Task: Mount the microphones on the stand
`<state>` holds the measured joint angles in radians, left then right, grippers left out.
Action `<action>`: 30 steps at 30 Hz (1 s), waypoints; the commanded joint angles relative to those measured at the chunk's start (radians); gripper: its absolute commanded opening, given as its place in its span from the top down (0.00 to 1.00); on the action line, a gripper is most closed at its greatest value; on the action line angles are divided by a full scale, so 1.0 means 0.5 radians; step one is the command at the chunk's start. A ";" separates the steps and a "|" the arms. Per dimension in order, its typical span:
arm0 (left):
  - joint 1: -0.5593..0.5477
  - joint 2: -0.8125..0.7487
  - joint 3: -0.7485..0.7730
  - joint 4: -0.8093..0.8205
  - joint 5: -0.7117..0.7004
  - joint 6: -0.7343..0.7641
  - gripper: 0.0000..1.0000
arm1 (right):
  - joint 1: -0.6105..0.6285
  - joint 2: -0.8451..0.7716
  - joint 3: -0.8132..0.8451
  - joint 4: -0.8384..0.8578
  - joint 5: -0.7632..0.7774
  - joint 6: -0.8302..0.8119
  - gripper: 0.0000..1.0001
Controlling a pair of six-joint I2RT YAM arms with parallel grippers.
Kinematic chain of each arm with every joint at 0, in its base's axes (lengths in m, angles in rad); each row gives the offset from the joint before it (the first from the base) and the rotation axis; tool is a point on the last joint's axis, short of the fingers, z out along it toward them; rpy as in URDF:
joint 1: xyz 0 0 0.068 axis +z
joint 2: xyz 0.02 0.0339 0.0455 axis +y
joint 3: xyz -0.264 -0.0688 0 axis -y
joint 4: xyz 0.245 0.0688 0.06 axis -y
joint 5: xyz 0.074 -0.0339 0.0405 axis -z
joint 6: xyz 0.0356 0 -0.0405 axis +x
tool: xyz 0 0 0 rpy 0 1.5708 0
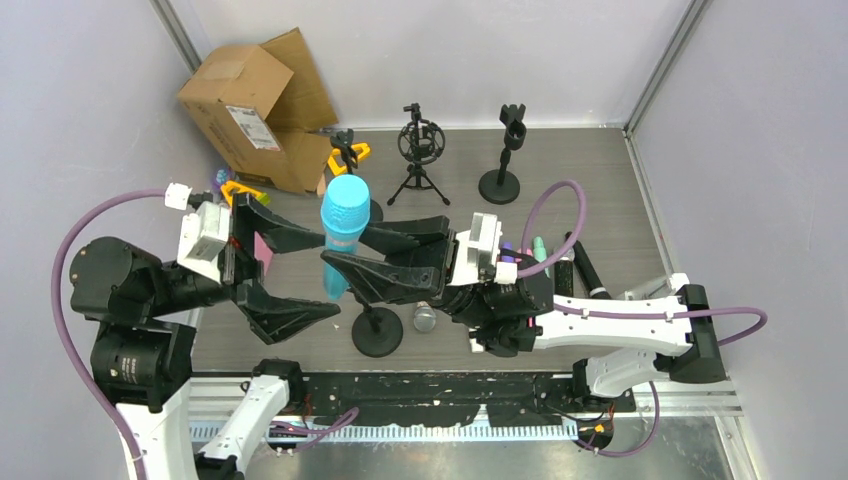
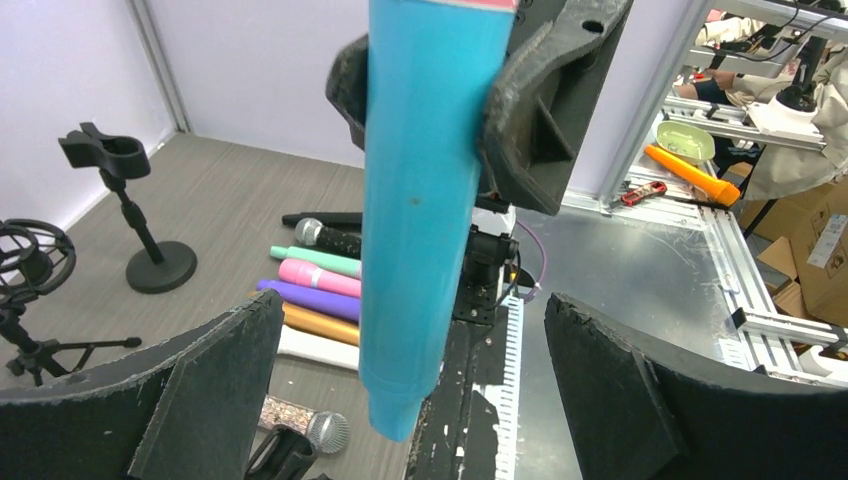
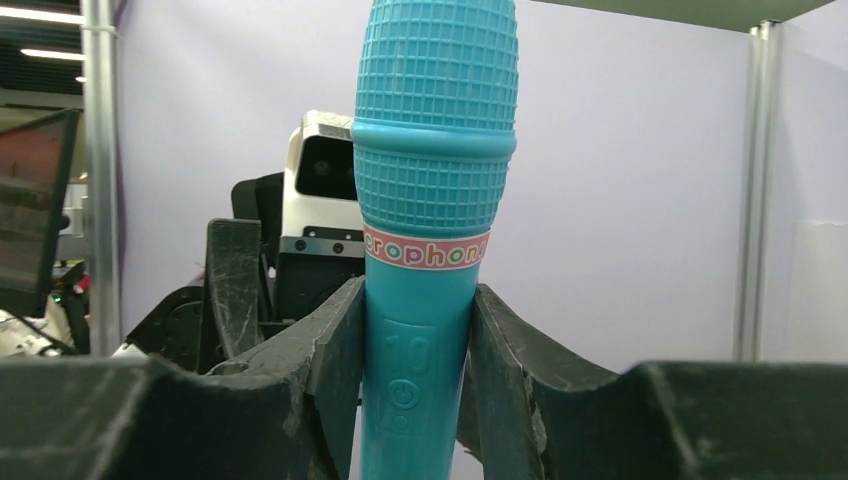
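Early stage, by the look of it. Right pincer (image 1: 344,250) pinching cyan microphone (image 1: 344,225) upright above near stand (image 1: 378,335), not yet clipped. Left pincer (image 1: 328,275) spread wide alongside, holding nothing. Other microphones (image 1: 535,250) lying on bench (image 1: 600,180); rear stands (image 1: 505,150) look unfilled.

The blue microphone (image 3: 436,150) carries a pink band (image 3: 425,250) just under its gridded head, printed with coloured lowercase letters. The part facing the right wrist camera reads "erophon", and the rest wraps out of sight on both sides. Below the band, moulded into the handle, stands the number (image 3: 410,352) "10", and under it is a small round raised sign (image 3: 403,393) that looks like a face. In the top view, the cardboard box (image 1: 240,90) bears a white shipping label (image 1: 252,127) with dark print, too small to read.
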<state>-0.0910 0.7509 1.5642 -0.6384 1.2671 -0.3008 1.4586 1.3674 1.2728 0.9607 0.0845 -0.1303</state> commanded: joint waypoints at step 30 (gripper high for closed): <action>0.063 -0.048 -0.149 0.670 0.435 -0.480 1.00 | -0.012 0.207 0.072 0.384 -0.264 0.333 0.95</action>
<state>-0.0818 0.7361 1.5028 -0.3016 1.4178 -0.5495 1.4555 1.4796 1.2831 1.1004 -0.0746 0.0490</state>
